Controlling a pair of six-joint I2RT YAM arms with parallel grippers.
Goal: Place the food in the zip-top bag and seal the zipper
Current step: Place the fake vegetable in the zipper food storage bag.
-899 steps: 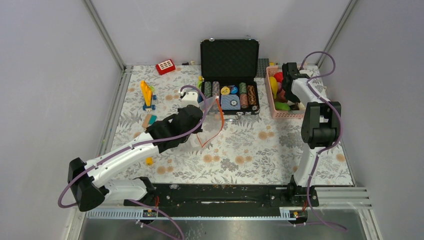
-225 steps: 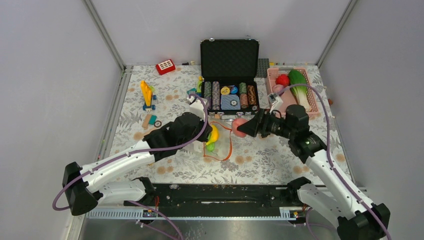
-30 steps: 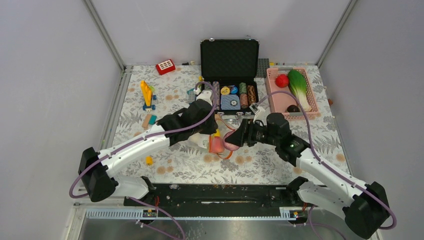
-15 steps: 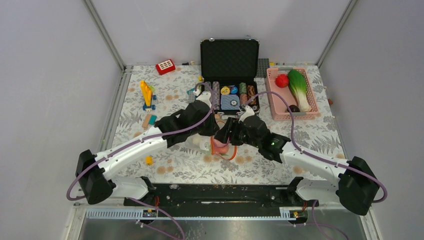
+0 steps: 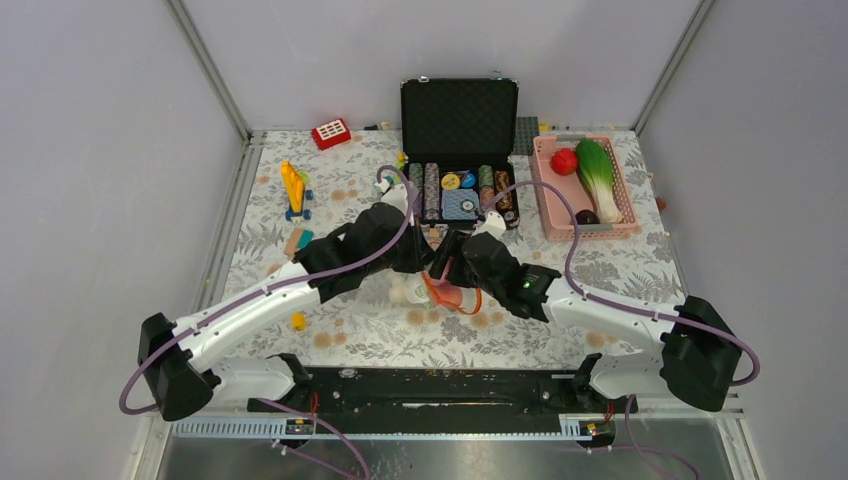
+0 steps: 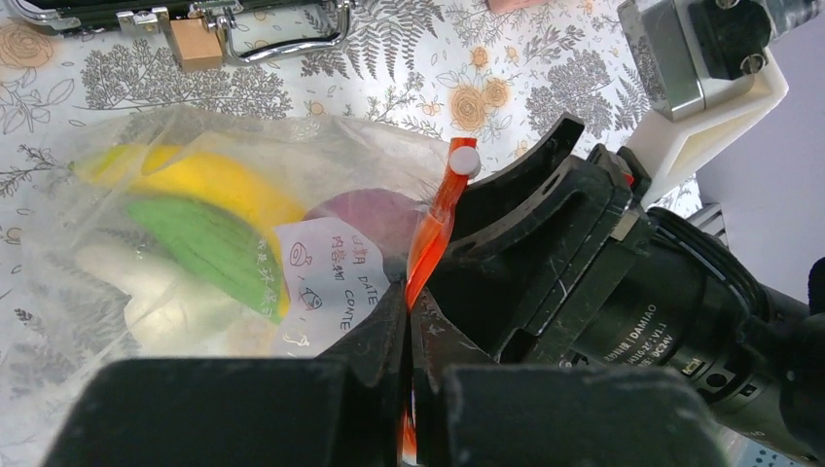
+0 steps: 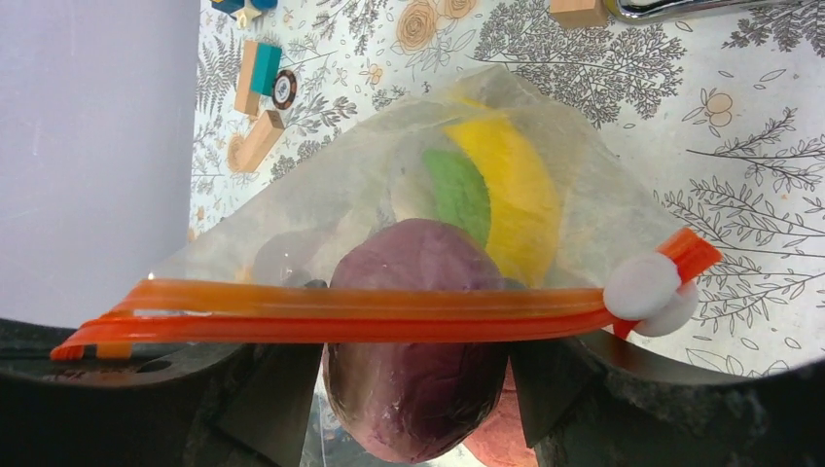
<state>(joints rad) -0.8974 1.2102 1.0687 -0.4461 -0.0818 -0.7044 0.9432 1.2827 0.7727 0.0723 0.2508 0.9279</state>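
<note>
1. Two hands meet over the middle of the surface (image 5: 600, 290), just in front of the open chip case (image 5: 459, 120).
2. Our left hand (image 6: 406, 313) is clenched on the zipper (image 6: 435, 224), pinching the orange-red strip edge-on between its fingers.
3. We see the zip-top bag (image 6: 107, 292) spreading away from that pinch over the flowered surface.
4. Through its clear wall we make out a yellow banana (image 6: 214, 185), a green piece (image 6: 195, 243) against it, and a purple piece (image 6: 375, 209) just behind the strip. A white printed label (image 6: 331, 282) sits on the bag wall.
5. Our right hand (image 7: 418, 370) is at the bag's mouth with its fingers spread wide, one on each side of the purple piece. We cannot tell whether they press on it.
6. A white slider (image 7: 642, 284) sits at one end of the zipper.
7. Well apart, at the far right, a pink basket (image 5: 541, 190) holds a red round fruit (image 5: 564, 161), a cabbage (image 5: 597, 175) and a dark ball (image 5: 587, 216).
</note>
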